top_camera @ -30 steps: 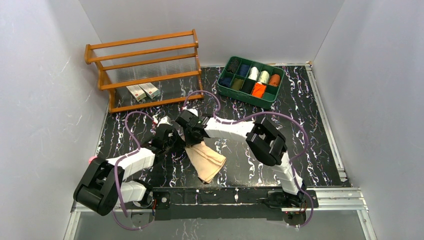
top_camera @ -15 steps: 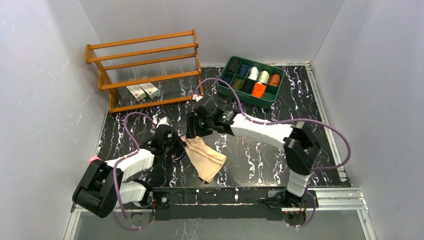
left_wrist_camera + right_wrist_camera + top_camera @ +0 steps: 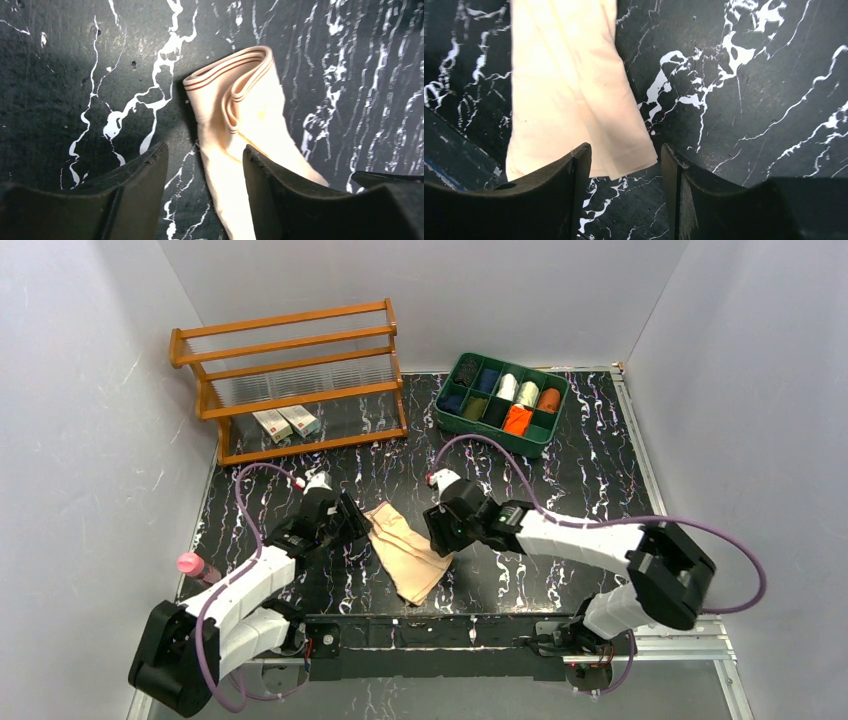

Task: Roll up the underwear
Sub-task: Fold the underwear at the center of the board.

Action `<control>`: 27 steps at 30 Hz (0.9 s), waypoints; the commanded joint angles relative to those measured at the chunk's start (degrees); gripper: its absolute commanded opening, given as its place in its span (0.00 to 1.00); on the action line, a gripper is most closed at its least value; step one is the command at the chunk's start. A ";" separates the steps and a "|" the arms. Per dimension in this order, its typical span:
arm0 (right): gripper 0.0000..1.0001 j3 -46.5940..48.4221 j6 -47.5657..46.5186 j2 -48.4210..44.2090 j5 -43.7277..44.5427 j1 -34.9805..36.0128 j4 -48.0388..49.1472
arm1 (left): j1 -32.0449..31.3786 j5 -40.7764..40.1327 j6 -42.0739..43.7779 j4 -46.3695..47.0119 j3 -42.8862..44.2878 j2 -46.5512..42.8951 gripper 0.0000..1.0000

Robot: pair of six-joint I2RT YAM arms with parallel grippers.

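Note:
The pale tan underwear (image 3: 408,552) lies folded in a long flat strip on the black marbled table, its striped waistband end (image 3: 227,70) curled over at the far end. My left gripper (image 3: 352,527) stands open just left of that end; in the left wrist view (image 3: 205,167) the cloth lies on the table below the jaws, untouched. My right gripper (image 3: 436,537) is open at the strip's right edge, and a cloth corner (image 3: 624,150) shows between its jaws, ungripped. The bright orange underwear (image 3: 516,420) sits in the green tray.
The green compartment tray (image 3: 541,437) at the back right holds several rolled garments. A wooden rack (image 3: 290,380) stands at the back left with two small boxes (image 3: 286,423) on its lowest shelf. A pink-capped object (image 3: 193,565) lies by the left wall.
Both grippers have opened and let go of the tan underwear's far end. The right arm swung from there to the strip's right side; the left gripper drew back a little.

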 commanded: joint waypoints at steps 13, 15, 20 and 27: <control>0.61 -11.67 -13.65 -11.01 -4.95 -0.02 21.01 | 0.27 4.22 -6.74 6.23 5.92 7.48 0.62; 0.60 -12.77 -13.60 -11.18 -6.47 0.01 22.27 | 0.27 4.13 -6.89 6.46 6.40 8.74 0.62; 0.59 -14.48 -14.71 -11.31 -9.23 0.12 23.97 | 0.45 4.64 -7.02 7.86 7.06 10.95 0.57; 0.58 -13.77 -14.57 -10.19 -9.82 0.32 22.16 | 0.88 5.87 -7.27 8.91 6.66 13.74 0.53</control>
